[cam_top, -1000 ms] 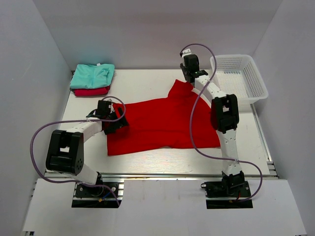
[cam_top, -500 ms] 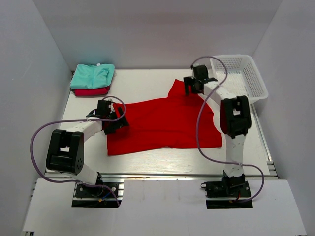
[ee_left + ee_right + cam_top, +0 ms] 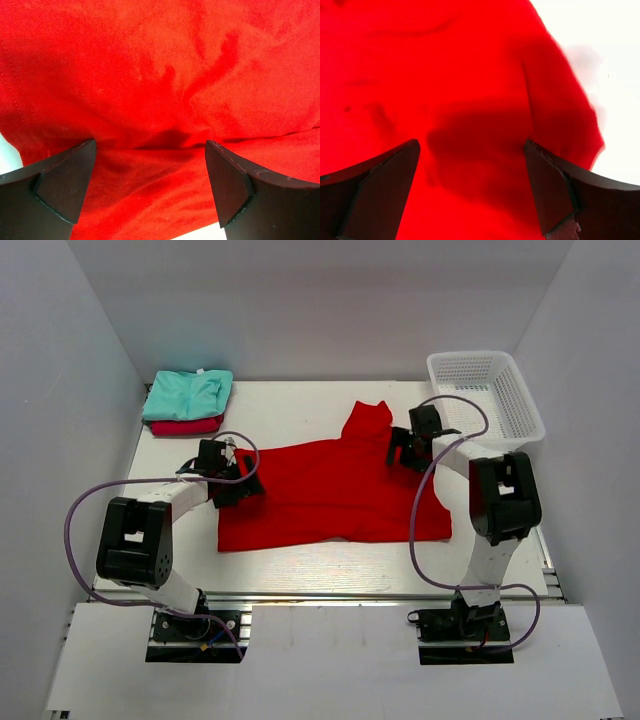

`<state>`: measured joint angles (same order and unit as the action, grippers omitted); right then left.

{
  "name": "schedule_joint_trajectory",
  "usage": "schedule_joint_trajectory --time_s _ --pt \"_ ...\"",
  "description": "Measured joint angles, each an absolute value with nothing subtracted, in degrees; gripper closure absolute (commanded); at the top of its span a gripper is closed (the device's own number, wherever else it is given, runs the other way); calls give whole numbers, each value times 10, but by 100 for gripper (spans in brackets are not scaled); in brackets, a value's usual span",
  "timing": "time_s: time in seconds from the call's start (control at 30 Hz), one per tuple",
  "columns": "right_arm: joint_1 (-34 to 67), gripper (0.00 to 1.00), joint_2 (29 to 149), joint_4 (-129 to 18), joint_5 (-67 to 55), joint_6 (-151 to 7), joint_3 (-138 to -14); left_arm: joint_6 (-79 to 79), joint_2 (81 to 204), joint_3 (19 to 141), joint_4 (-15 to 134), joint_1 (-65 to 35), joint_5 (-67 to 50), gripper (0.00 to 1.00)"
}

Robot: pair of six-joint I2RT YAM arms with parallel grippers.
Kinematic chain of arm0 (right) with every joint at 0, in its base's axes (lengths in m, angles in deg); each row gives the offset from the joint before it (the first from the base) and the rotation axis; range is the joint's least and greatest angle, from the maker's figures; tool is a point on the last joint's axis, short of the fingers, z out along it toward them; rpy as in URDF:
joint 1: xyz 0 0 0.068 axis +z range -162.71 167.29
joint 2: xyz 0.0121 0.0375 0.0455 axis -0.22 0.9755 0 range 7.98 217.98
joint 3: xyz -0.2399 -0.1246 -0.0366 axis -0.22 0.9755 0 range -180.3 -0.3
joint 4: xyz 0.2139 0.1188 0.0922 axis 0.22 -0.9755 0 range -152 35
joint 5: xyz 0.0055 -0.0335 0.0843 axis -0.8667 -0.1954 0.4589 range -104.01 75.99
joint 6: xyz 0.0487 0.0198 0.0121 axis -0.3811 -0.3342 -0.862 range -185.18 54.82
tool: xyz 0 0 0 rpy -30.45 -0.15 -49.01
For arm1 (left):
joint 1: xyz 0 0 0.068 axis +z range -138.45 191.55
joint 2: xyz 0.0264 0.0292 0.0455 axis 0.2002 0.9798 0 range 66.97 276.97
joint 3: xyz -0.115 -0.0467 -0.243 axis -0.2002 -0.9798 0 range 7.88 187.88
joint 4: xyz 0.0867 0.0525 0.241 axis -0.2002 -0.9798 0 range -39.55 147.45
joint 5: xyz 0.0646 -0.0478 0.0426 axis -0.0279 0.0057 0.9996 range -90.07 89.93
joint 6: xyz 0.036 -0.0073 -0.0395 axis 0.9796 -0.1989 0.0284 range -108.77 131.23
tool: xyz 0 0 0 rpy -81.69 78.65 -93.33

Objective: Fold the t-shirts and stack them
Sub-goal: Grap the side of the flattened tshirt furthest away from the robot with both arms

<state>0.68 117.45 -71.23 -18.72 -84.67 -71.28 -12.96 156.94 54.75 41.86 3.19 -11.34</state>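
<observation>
Right gripper [image 3: 470, 146] moved nearer, covering red t-shirt [image 3: 330, 495].

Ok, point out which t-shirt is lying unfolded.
The bright red t-shirt, spread flat mid-table; the mint t-shirt and crimson t-shirt sit folded, stacked far-left.

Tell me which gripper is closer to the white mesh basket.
Right. The right gripper hovers open over the red t-shirt's far right part, just short of the basket's near left corner. The left gripper is at the shirt's left edge, with the whole shirt between it and the basket.
</observation>
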Motion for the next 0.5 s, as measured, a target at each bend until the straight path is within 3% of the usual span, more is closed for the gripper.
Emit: schedule_joint_trajectory --time_s 0.5 --pt "-29 10 1020 -771 -179 -917 -552 -107 1527 602 376 32 -114 0"
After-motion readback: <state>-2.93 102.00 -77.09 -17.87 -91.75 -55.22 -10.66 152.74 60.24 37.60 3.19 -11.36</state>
